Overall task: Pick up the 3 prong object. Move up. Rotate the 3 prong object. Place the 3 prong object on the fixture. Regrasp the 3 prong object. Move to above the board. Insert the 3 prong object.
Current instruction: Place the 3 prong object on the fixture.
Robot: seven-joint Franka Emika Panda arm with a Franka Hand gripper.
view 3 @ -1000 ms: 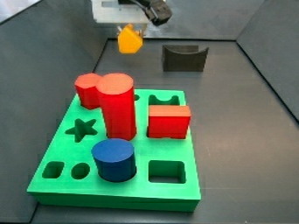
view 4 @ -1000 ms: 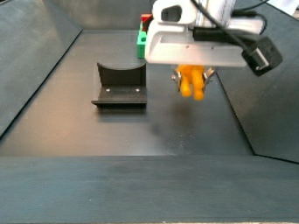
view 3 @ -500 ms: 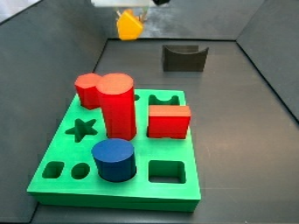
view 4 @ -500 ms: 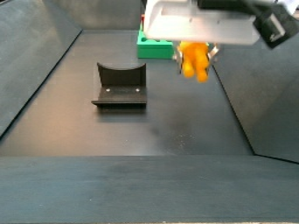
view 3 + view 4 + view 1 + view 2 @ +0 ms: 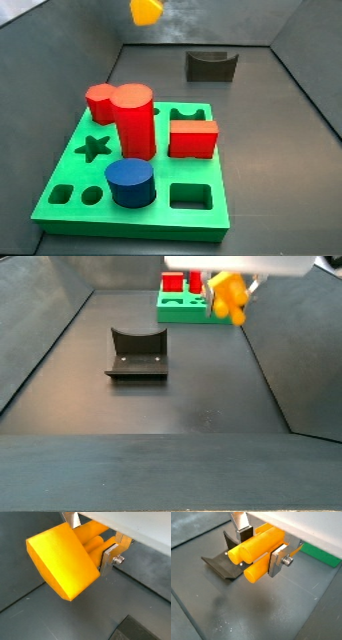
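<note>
Clamping the 3 prong object (image 5: 256, 553) between its silver fingers (image 5: 278, 560), the gripper (image 5: 90, 543) hung high over the dark floor (image 5: 174, 396), mostly out of frame in both side views. Below it and well apart stood the fixture (image 5: 136, 354), bare floor all round it. Farther off lay the green board (image 5: 80, 190) with its red pieces (image 5: 134, 120) and blue cylinder (image 5: 130, 182), grey walls (image 5: 47, 316) sloping up on either side.

3 prong object (image 5: 63, 559): smooth matt plastic | tool (image 5: 261, 547) at frame top, gripping it: bare metal plates | fixture (image 5: 136, 353): matt dark
</note>
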